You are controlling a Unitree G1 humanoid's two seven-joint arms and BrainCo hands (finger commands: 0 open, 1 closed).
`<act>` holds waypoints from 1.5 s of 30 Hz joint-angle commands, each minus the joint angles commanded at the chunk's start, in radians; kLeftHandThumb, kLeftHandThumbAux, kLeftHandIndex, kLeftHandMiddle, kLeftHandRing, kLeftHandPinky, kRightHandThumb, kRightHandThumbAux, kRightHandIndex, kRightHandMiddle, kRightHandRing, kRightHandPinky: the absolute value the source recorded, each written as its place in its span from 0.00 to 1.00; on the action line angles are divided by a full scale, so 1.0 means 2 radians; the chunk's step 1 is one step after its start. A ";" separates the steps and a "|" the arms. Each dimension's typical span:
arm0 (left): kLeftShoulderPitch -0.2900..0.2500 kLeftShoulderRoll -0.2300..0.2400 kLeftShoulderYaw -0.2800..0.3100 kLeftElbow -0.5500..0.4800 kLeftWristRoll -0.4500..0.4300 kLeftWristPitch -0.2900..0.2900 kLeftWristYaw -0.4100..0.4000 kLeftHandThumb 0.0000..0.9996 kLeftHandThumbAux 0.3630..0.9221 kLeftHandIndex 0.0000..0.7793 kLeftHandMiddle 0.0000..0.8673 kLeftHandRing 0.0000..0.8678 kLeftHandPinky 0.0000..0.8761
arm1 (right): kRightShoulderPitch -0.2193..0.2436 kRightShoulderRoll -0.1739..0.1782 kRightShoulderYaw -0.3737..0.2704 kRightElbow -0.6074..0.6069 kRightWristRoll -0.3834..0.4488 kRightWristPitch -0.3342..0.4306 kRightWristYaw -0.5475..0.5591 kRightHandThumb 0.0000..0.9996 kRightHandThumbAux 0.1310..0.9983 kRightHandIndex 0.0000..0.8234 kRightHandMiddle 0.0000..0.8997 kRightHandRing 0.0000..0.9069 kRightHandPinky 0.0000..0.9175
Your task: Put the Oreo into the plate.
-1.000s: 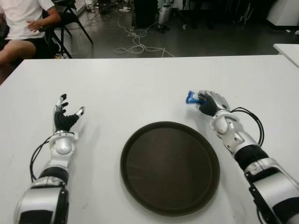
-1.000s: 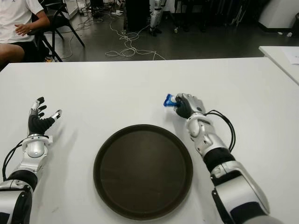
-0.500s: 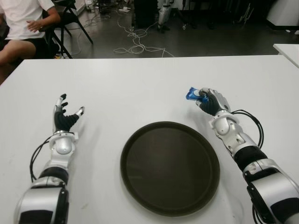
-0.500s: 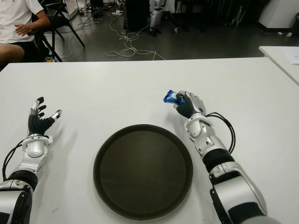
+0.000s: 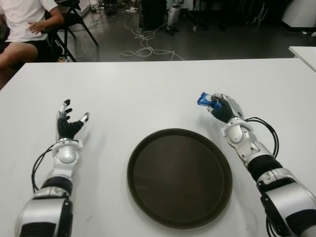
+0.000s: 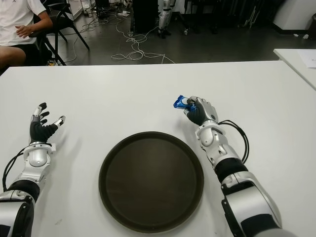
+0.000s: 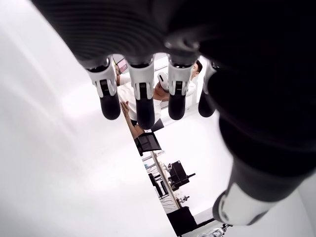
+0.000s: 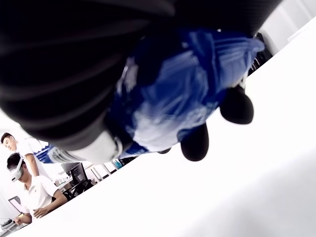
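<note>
At one o'clock from the round dark-brown plate [image 5: 179,177], right hand [image 5: 223,106] clutches the blue-wrapped Oreo packet [image 5: 204,99] above the white counter [image 5: 148,89]; left hand [image 5: 68,125] splayed at nine.

Your Oreo [image 5: 204,99] is a small blue packet with white print, crumpled, gripped in the right hand [image 5: 223,107], whose fingers are curled around it. The packet pokes out past the fingers to the left, tilted, lifted clear of the surface as far as the right wrist view shows. It's over the right half of the table, roughly midway between the near and far edges.

Your plate [image 5: 179,177] is a round, dark brown, shallow tray with a low rim, lying flat near the table's near edge, about centred left to right. It holds nothing. The Oreo sits beyond the plate's far-right rim, not over it.
</note>
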 joint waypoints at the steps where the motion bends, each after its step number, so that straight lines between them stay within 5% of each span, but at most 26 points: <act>1: 0.000 0.000 0.000 0.000 0.000 0.000 0.000 0.02 0.70 0.10 0.13 0.13 0.13 | 0.000 0.000 0.000 0.001 0.000 0.000 0.000 0.70 0.69 0.53 0.88 0.87 0.84; 23: 0.001 -0.001 0.000 0.001 0.004 -0.003 0.004 0.02 0.73 0.09 0.14 0.13 0.12 | 0.003 0.000 -0.026 -0.017 0.034 -0.017 0.020 0.70 0.69 0.53 0.90 0.89 0.88; 30: 0.000 -0.003 0.002 0.001 0.002 -0.004 0.005 0.01 0.73 0.09 0.14 0.13 0.12 | 0.010 -0.001 -0.045 -0.069 0.065 -0.012 0.059 0.70 0.69 0.53 0.91 0.90 0.88; 41: -0.002 -0.002 0.002 0.004 0.002 -0.003 0.004 0.03 0.72 0.10 0.14 0.14 0.12 | 0.076 0.009 -0.078 -0.242 0.145 -0.001 0.152 0.70 0.68 0.53 0.91 0.90 0.88; 45: -0.001 -0.002 0.000 0.003 0.004 -0.002 0.007 0.02 0.71 0.10 0.14 0.13 0.12 | 0.088 0.016 -0.085 -0.268 0.172 -0.029 0.178 0.70 0.68 0.53 0.91 0.90 0.88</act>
